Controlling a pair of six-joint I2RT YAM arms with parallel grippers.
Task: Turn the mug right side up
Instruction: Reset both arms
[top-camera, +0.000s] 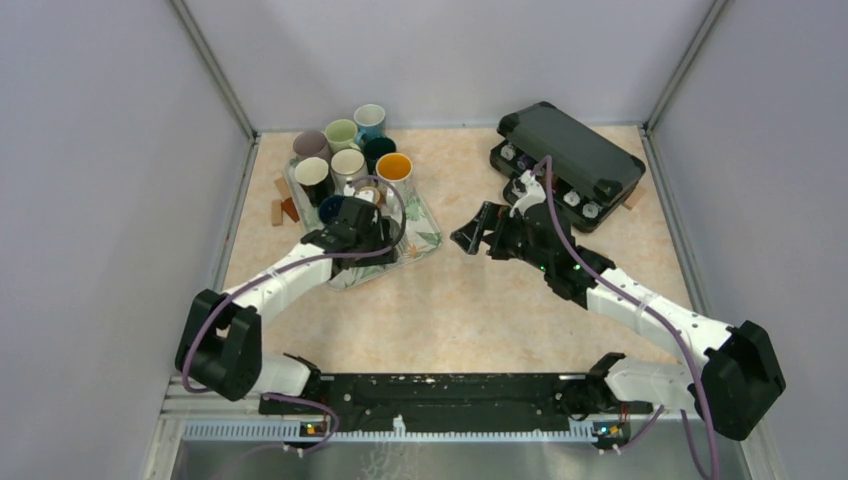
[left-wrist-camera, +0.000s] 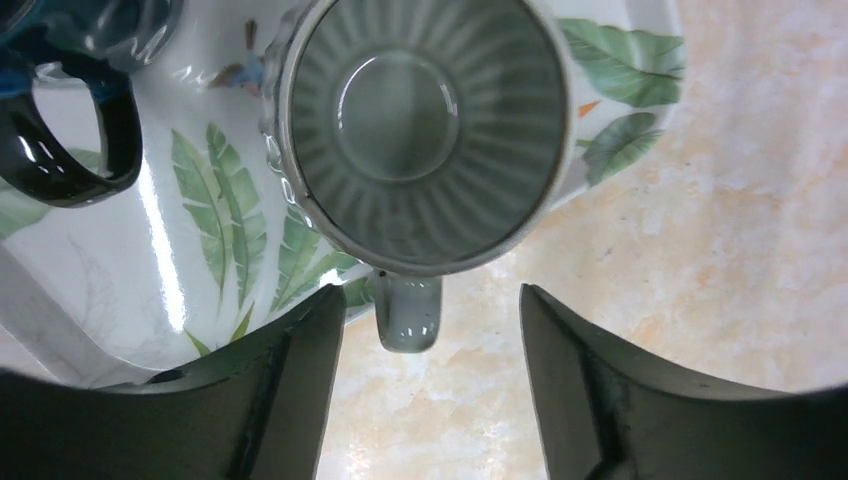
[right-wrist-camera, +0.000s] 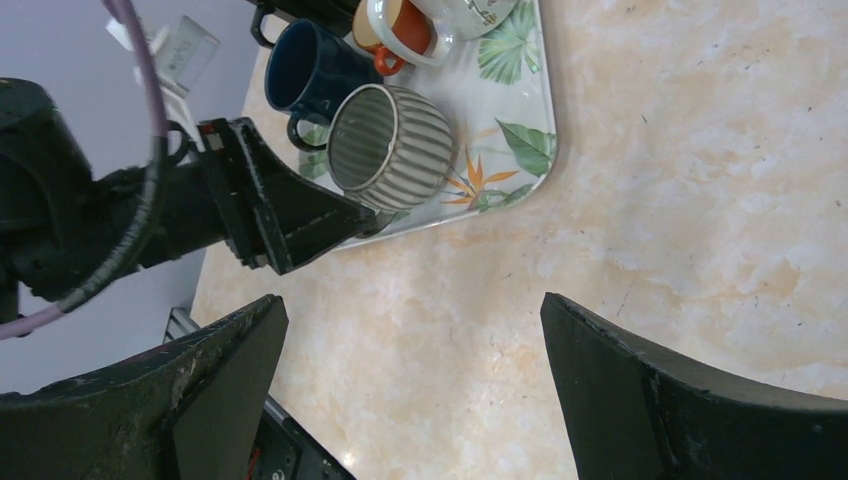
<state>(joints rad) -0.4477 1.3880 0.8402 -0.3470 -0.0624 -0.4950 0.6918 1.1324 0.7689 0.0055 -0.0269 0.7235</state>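
Mug (left-wrist-camera: 425, 130) upright on the tray's (left-wrist-camera: 150, 230) corner, handle past the rim.
Left pincer (left-wrist-camera: 430, 300) parted either side of the handle, not touching; right pincer (right-wrist-camera: 410, 305) wide over the worktop (right-wrist-camera: 700, 200); from above, the left arm hides the mug.

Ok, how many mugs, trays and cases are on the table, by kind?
Mugs: 10 (nine seen from above, plus the ribbed grey mug hidden there beneath the left tool)
Tray: 1
Black case: 1
Total: 12
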